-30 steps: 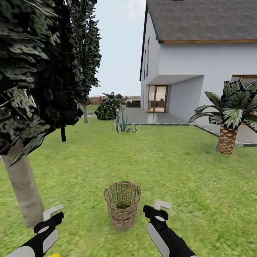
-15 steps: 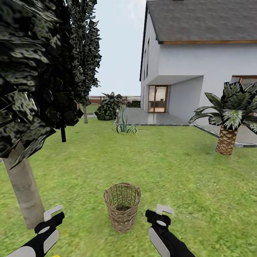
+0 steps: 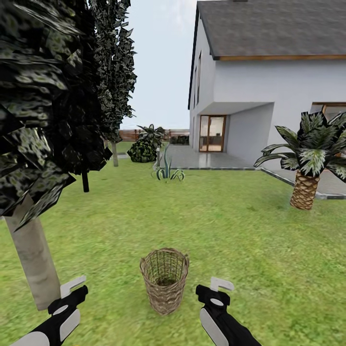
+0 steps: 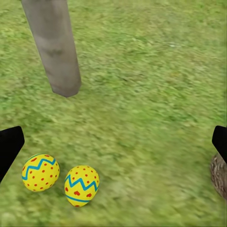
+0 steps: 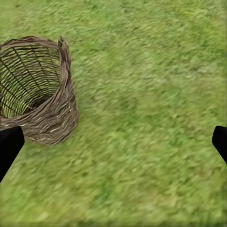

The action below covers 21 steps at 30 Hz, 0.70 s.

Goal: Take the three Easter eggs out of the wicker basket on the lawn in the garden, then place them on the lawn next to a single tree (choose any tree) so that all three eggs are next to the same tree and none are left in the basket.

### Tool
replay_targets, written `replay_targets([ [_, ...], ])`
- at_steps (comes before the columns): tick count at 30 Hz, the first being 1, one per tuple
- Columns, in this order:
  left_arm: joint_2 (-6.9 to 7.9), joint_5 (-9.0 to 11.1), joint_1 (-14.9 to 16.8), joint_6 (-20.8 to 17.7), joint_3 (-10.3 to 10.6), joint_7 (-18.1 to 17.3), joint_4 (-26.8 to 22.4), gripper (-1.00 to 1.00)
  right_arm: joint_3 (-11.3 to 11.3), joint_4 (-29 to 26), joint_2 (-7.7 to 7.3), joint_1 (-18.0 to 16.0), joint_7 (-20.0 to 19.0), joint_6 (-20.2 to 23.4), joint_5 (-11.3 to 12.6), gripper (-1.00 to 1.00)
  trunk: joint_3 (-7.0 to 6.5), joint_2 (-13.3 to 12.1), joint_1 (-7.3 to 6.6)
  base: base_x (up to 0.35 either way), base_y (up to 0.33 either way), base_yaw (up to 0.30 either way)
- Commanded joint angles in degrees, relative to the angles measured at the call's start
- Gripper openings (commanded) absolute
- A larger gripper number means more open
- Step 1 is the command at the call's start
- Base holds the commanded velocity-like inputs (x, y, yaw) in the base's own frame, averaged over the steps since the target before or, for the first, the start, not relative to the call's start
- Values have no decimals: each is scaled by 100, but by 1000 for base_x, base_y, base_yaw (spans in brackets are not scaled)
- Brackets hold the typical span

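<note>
The wicker basket (image 3: 164, 280) stands upright on the lawn (image 3: 230, 226), near the robot and roughly midway between its two arms. From the head view I can see down through the open weave to a dark bottom; no egg shows inside, though the lower part is hard to read. In the right wrist view the basket (image 5: 35, 90) also looks hollow, just woven walls and shadow.

To the left, the pale grey-beige trunk of the tree (image 3: 31, 257) leans up out of the grass, its dark blocky foliage hanging over that whole side of the scene. In the left wrist view two Easter eggs (image 4: 60, 178) lie on the grass near the foot of the trunk (image 4: 54, 45), side by side and just apart, both yellow with red dots and a blue zigzag band. A sliver of the basket rim (image 4: 219, 175) shows at the edge of that same view, well apart from the eggs.

The left gripper (image 3: 72, 290) hangs low beside the trunk, its fingers spread wide and holding nothing. The right gripper (image 3: 216, 290) hovers just right of the basket, also spread wide and empty.

Farther off stand a scaly-trunked palm (image 3: 307, 168) on the right and a white house (image 3: 269, 91) behind it.
</note>
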<state>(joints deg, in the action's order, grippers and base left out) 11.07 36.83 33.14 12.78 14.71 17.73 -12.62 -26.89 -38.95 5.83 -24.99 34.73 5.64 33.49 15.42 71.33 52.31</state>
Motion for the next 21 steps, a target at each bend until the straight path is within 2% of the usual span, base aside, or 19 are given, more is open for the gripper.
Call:
replay_targets([
  [1,2,44,4,14,49,29,-3,100,-25,-8,-4,-6,43,34,17,100,-11,-37,-22,0,0,0],
  [21,-4,44,2,14,49,29,-3,100,-140,115,14,-6,43,36,28,100,-370,-839,-461,0,0,0],
])
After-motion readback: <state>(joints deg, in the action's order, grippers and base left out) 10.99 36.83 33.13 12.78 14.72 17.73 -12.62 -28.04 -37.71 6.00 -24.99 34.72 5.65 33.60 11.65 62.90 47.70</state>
